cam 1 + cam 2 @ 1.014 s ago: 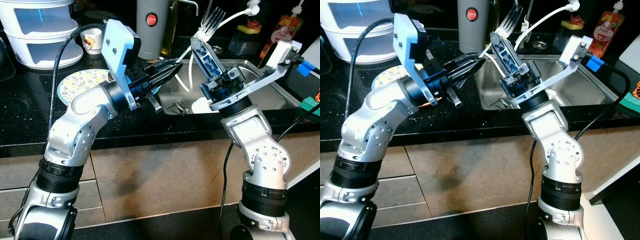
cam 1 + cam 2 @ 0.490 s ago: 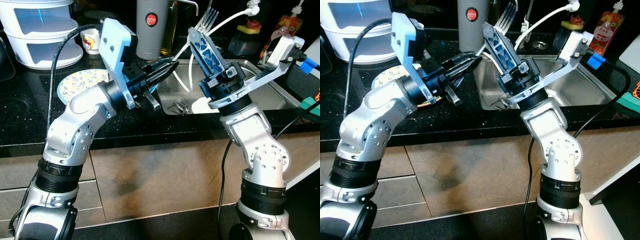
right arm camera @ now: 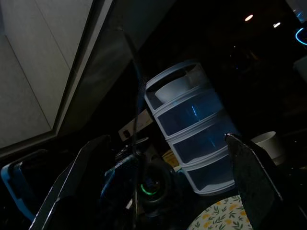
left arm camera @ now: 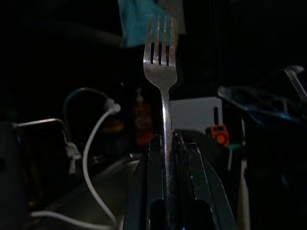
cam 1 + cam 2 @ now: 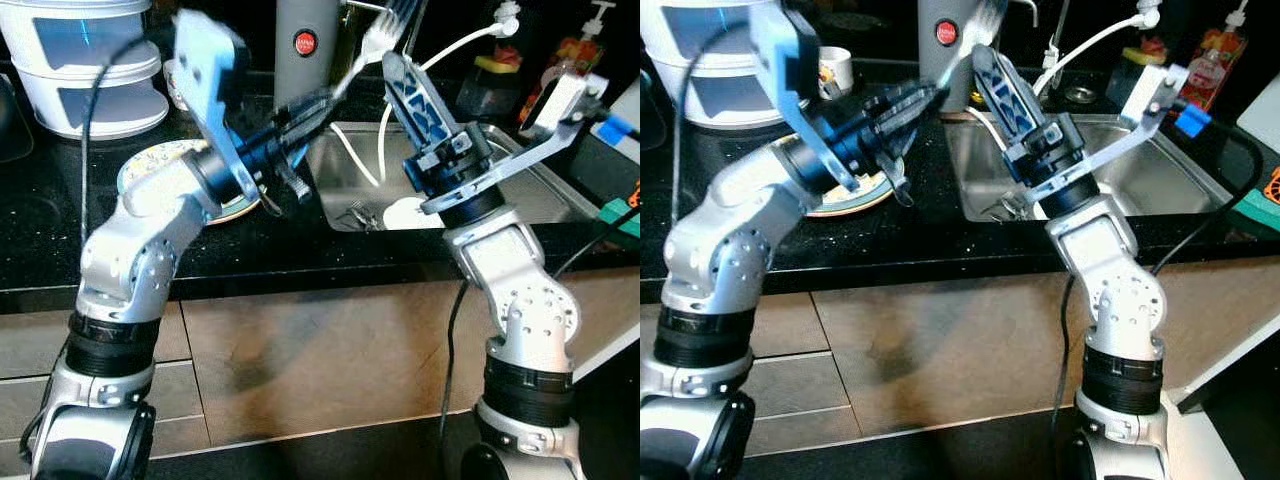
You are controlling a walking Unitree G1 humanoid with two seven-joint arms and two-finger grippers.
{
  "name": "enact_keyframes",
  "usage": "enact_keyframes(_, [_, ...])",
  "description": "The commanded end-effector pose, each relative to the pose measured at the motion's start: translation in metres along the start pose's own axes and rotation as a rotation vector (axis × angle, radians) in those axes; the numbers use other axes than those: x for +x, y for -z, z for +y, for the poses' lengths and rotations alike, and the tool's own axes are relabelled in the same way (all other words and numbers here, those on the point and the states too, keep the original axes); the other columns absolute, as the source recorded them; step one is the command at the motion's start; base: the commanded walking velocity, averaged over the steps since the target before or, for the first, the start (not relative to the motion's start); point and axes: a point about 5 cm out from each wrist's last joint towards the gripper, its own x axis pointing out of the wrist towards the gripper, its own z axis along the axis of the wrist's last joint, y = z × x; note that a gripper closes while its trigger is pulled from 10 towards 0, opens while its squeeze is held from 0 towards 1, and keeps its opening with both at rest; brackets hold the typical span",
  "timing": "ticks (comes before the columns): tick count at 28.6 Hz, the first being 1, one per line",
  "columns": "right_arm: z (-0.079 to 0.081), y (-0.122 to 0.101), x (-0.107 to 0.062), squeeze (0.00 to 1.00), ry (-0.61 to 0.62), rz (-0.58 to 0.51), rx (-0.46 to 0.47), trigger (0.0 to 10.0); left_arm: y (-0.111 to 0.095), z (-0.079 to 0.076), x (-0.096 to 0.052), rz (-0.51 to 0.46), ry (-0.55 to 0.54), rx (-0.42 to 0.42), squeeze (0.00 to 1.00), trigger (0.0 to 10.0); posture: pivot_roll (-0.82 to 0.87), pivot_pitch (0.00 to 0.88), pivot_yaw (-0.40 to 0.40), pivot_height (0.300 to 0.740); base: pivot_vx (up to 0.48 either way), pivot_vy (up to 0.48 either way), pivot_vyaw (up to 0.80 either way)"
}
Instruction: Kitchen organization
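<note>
1. The left end effector (image 4: 165, 158) is clamped on the handle of a fork (image 4: 161, 62), held tines-up above the black counter (image 5: 300, 250) near the sink's (image 5: 520, 190) left edge.
2. The right end effector (image 3: 163, 177) stands with fingers spread wide, raised above the sink just beside the fork.
3. A white cable (image 5: 385, 150) loops over the basin; more cutlery (image 5: 358, 212) lies at its bottom.
4. Behind the left arm rest a floral plate (image 5: 160, 160), a small cup (image 5: 836, 66), a white-and-blue tiered container (image 5: 80, 60) and a grey canister (image 5: 305, 55).
5. Bottles (image 5: 565, 60) crowd the sink's far right corner.
</note>
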Motion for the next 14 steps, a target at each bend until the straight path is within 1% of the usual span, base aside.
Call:
enact_keyframes(1, [-0.002,-0.003,-0.002,0.00,0.014,-0.008,-0.014,10.0,-0.003,0.000,0.001,-0.020,0.010,-0.013,0.00,10.0,0.08,0.000,-0.078,0.740,0.000,0.000,0.00])
enact_keyframes(2, [-0.002,-0.003,-0.002,0.00,0.016,-0.007,-0.014,10.0,-0.004,-0.001,0.001,-0.025,0.017,-0.017,0.00,10.0,0.08,0.000,-0.078,0.740,0.000,0.000,0.00])
enact_keyframes(3, [-0.002,-0.003,-0.002,0.00,0.018,-0.008,-0.014,10.0,-0.004,-0.005,0.001,-0.027,0.041,-0.020,0.00,10.0,0.08,0.000,-0.078,0.740,0.000,0.000,0.00])
enact_keyframes(6, [-0.003,-0.004,-0.002,0.00,0.019,-0.013,-0.013,10.0,0.005,-0.017,0.002,0.006,0.089,-0.027,0.00,10.0,0.08,0.000,-0.078,0.740,0.000,0.000,0.00])
enact_keyframes(7, [-0.003,-0.004,-0.002,0.00,0.019,-0.013,-0.013,10.0,0.005,-0.017,0.002,0.006,0.089,-0.027,0.00,10.0,0.08,0.000,-0.078,0.740,0.000,0.000,0.00])
enact_keyframes(9, [-0.002,-0.004,-0.002,0.00,0.018,-0.016,-0.014,10.0,0.012,-0.019,0.002,0.031,0.091,-0.032,0.00,10.0,0.07,0.000,-0.078,0.740,0.000,0.000,0.00])
enact_keyframes(14, [-0.001,-0.005,-0.002,0.00,0.015,-0.017,-0.015,10.0,0.017,-0.021,0.003,0.057,0.105,-0.028,0.00,10.0,0.07,0.000,-0.078,0.740,0.000,0.000,0.00])
